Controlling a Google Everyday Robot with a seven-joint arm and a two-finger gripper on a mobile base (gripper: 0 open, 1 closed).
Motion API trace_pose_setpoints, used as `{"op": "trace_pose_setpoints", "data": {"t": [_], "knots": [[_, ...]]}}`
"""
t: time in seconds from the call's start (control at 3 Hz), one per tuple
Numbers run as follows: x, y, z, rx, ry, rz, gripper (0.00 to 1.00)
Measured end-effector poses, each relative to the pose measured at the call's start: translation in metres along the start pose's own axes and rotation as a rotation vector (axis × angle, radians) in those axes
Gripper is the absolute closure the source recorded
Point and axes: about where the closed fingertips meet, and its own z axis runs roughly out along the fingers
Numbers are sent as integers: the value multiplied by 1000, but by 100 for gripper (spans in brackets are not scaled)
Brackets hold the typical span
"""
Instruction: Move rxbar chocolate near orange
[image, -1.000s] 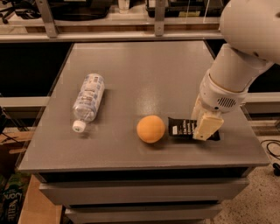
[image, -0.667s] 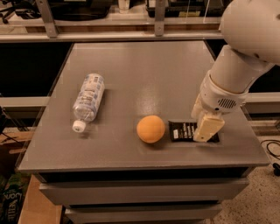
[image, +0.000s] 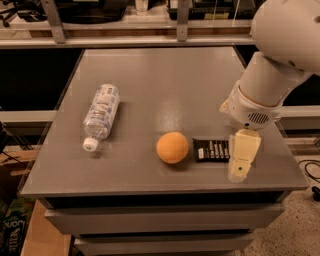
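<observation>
A: Where is the rxbar chocolate now?
B: On the bench, just right of the orange — almost touching it. The gripper sits at the bar's right end; it is wide open.
A: What next?
B: Lift away slowly, no bumping. Bar and orange stayed put; the gripper only opened wider.

cream gripper beside black rxbar chocolate, orange-skinned orange
</observation>
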Motion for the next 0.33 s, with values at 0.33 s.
{"op": "trace_pose_setpoints", "data": {"t": [0.33], "knots": [[-2, -2, 1, -11, -17, -18, 0]]}}
